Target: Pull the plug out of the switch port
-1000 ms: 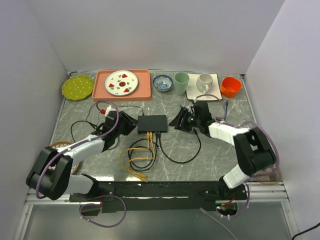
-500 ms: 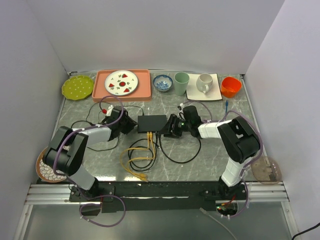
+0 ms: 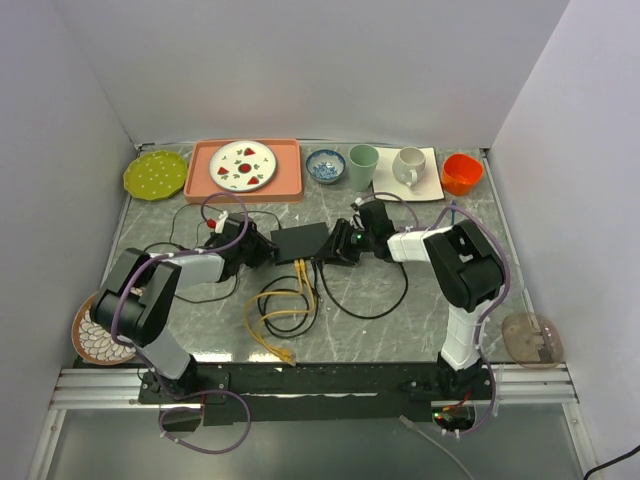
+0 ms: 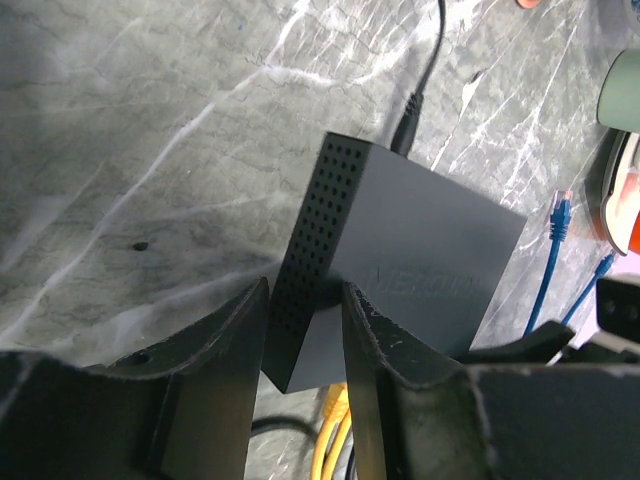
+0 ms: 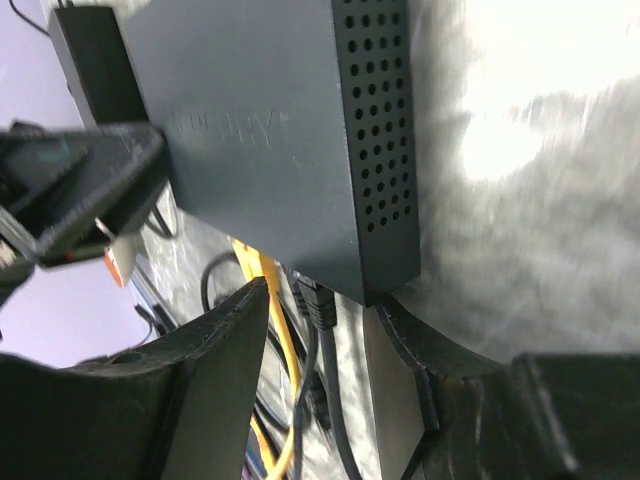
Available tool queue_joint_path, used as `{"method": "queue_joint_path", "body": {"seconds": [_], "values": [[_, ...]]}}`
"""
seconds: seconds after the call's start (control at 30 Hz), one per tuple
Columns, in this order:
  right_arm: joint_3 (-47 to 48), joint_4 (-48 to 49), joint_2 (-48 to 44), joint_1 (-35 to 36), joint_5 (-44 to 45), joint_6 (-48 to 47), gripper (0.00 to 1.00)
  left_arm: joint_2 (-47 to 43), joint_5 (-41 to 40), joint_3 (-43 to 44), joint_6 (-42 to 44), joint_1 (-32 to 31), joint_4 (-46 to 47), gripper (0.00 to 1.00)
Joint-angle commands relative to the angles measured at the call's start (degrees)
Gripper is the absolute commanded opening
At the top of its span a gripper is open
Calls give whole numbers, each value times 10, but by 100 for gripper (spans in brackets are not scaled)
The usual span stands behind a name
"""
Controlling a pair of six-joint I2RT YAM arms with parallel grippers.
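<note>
Marbled grey tabletop [image 3: 430,300] is carrying loose yellow cables [image 3: 272,318] at the lower middle of your overhead frame. Above them, mid-frame, the switch [image 3: 305,242] is sitting with your left gripper [image 4: 305,330] straddling its left corner and your right gripper [image 5: 315,330] holding its jaws apart around the black plug [image 5: 318,300] at its right corner; a pink tray [image 3: 198,170] is lying at upper left.

green plate [image 3: 156,174], pink tray [image 3: 290,170], green cup [image 3: 363,166], orange bowl [image 3: 461,173]

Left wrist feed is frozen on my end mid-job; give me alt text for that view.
The left gripper straddles the near corner of the black switch; contact is unclear. A black cable plugs into its far edge, yellow cables below.
</note>
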Motion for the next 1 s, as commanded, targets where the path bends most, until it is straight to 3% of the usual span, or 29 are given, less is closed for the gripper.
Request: {"method": "queue_joint_path", "body": {"seconds": [0.0,0.3,0.6,0.77,0.97], "values": [[44,-4,8,-9,11,-11,50,-7,10,-7,6,-2,-15,41],[-15,35,-23,-9,13,19,50,-127,-60,-28,-12,-3,7,43],[-43,83,-5,-10,2,66,50,7,113,32,19,-32,111,38],[-43,103,5,-9,-3,92,49,49,138,31,11,-34,132,36],[-50,138,13,-9,7,138,40,60,122,26,13,-34,111,35]]}}
